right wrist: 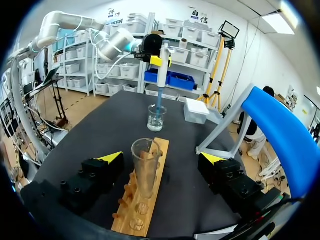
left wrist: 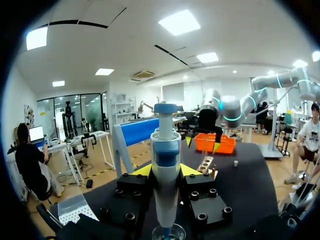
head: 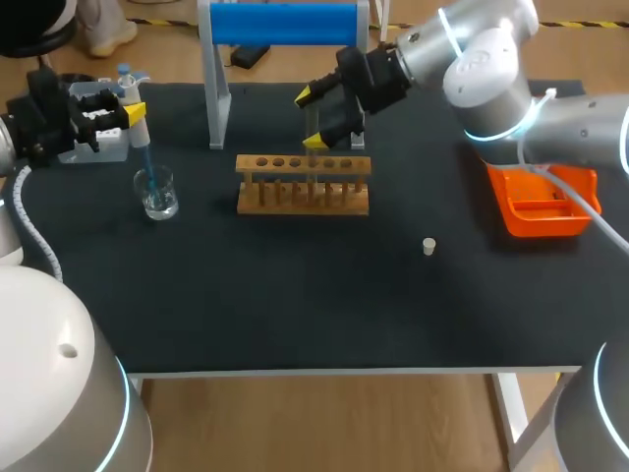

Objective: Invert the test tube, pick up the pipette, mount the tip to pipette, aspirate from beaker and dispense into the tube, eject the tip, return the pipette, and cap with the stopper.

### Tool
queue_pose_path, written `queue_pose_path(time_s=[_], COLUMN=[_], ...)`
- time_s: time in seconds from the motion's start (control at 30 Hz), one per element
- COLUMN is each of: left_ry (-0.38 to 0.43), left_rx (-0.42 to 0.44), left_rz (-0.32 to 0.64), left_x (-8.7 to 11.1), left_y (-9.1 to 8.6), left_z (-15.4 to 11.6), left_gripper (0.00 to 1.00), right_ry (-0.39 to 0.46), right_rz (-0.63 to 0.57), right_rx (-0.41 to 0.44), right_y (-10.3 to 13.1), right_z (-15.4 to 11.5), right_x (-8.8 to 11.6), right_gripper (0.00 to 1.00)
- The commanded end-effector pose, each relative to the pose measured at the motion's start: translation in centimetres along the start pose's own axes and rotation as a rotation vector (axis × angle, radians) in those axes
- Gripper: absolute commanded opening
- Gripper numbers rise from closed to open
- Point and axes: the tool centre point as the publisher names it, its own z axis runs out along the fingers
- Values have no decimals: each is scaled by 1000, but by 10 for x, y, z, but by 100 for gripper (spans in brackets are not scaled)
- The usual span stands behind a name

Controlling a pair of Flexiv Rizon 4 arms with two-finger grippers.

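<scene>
Stopper (head: 428,246), small and white, lies alone on the surface, nearest the front edge and right of the middle. Toward the far edge stands the wooden rack (head: 303,184), with the test tube (right wrist: 146,167) upright in one hole, mouth up. The right gripper (head: 310,119) hangs over it, fingers released and wide apart on either side of the tube, touching nothing. Near the left edge the left gripper (head: 126,115) is clenched on the pipette (left wrist: 166,150), whose blue tip (head: 145,162) dips into the beaker (head: 156,192). An orange tray (head: 531,218) sits at the right edge.
</scene>
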Motion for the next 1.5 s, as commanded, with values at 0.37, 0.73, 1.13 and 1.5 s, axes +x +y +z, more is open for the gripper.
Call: queue_pose_path(time_s=[0.37, 0.73, 1.13, 1.5], left_ry=[-3, -3, -3, -3], left_rx=[0, 0, 0, 0], left_rz=[1, 1, 1, 1], left_x=[1, 1, 1, 1], left_y=[0, 0, 0, 0], left_z=[0, 0, 0, 0], left_gripper=[0, 0, 0, 0], right_ry=[-24, -31, -42, -42], right_rz=[3, -1, -4, -4], right_rx=[8, 14, 22, 22], right_y=[1, 2, 3, 3], right_z=[3, 4, 3, 3], right_x=[6, 6, 6, 6], right_gripper=[100, 100, 100, 100])
